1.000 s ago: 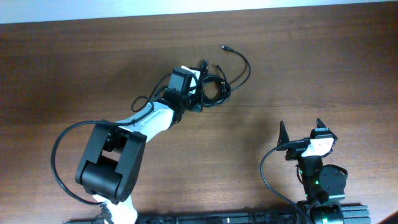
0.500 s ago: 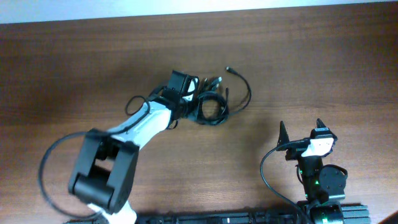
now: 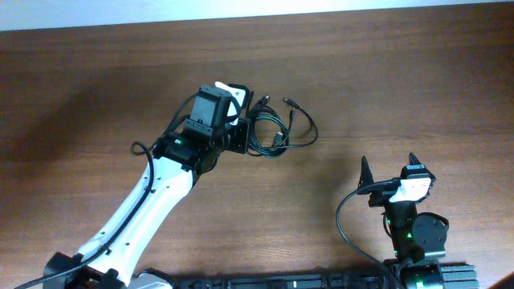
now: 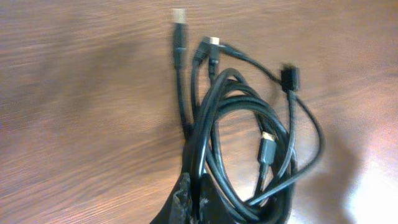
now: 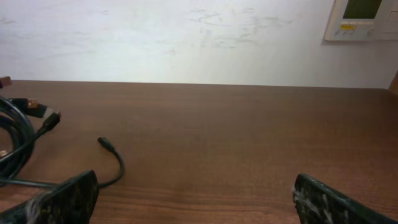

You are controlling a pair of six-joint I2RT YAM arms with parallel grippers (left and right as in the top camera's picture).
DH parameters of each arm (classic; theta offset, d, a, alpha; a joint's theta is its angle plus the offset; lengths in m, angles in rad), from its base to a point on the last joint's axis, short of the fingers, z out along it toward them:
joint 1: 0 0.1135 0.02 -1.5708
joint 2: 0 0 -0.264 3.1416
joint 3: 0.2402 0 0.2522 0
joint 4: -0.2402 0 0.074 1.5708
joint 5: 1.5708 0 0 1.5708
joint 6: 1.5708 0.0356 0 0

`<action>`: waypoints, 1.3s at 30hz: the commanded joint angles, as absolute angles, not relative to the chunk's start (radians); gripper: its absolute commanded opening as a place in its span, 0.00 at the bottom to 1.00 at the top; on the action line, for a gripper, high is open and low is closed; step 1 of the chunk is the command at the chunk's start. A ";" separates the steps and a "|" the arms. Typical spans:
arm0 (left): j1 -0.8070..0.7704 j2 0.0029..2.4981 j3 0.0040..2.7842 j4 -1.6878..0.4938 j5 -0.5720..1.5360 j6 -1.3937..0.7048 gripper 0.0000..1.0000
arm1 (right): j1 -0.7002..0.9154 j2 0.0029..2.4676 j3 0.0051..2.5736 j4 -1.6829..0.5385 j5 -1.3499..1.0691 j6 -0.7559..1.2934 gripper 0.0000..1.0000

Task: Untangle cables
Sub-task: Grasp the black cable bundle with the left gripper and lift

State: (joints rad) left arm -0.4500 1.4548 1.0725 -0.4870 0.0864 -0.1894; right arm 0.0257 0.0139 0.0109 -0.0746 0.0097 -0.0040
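Note:
The cables (image 3: 275,132) are a tangled bundle of thin black cords with small plug ends, held up above the wooden table near the middle. My left gripper (image 3: 243,135) is shut on the bundle's left side. In the left wrist view the cables (image 4: 249,143) loop out from my left gripper's fingers (image 4: 196,202), with several plug ends fanning away. My right gripper (image 3: 388,171) is open and empty at the front right, well clear of the bundle. The right wrist view shows part of the cables (image 5: 25,140) at its left edge and my right gripper (image 5: 196,196) spread wide.
The wooden table (image 3: 401,88) runs to a pale wall at the back. A wall control panel (image 5: 364,18) shows in the right wrist view. A black rail (image 3: 321,281) lies along the front edge.
My left arm has swung, and the gripper has lifted the cable bundle up. The loose end has drawn in closer to the bundle. The right arm has not moved.

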 commanded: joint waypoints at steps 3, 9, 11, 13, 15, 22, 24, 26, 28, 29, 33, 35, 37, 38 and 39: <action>-0.449 1.475 1.078 -0.562 -0.096 -0.262 0.00 | 0.019 0.009 0.006 -0.080 0.008 -0.011 0.99; -0.450 1.564 1.078 -0.593 0.038 -0.261 0.00 | 0.019 0.009 0.006 -0.080 0.008 -0.011 0.99; -0.449 1.592 1.078 -0.598 0.038 -0.261 0.00 | 0.019 0.009 0.006 -0.080 0.008 -0.011 0.98; -0.449 1.614 1.078 -0.608 0.038 -0.261 0.00 | 0.019 0.009 0.006 -0.080 0.008 -0.011 0.98; -0.450 1.627 1.078 -0.616 0.038 -0.261 0.00 | 0.019 0.009 0.006 -0.080 0.008 -0.011 0.98; -0.442 1.599 1.092 -0.550 0.046 -0.261 0.00 | 0.019 0.009 0.006 -0.080 0.008 -0.011 0.99; -0.438 1.564 1.123 -0.524 0.094 -0.261 0.00 | 0.019 0.009 0.006 -0.080 0.008 -0.011 0.99; -0.419 1.535 1.144 -0.509 0.150 -0.262 0.00 | 0.019 0.009 0.006 -0.080 0.008 -0.011 0.99; -0.393 1.520 1.146 -0.492 0.210 -0.262 0.00 | 0.019 0.009 0.006 -0.080 0.008 -0.011 0.99; -0.369 1.519 1.146 -0.488 0.241 -0.262 0.00 | 0.019 0.009 0.006 -0.080 0.008 -0.011 0.99; -0.258 1.519 1.146 -0.544 0.179 -0.371 0.00 | 0.019 0.009 0.006 -0.080 0.008 -0.011 0.99; -0.208 1.519 1.145 -0.645 0.178 -0.504 0.00 | 0.019 0.009 0.006 -0.080 0.008 -0.011 0.99; -0.214 1.519 1.145 -0.670 0.324 -0.408 0.00 | 0.019 0.009 0.006 -0.080 0.008 -0.011 0.99; -0.223 1.519 1.145 -0.668 0.415 -0.308 0.00 | 0.019 0.009 0.006 -0.080 0.008 -0.011 0.99; -0.243 1.519 1.145 -0.672 0.484 -0.201 0.00 | 0.019 0.009 0.006 -0.080 0.008 -0.011 0.99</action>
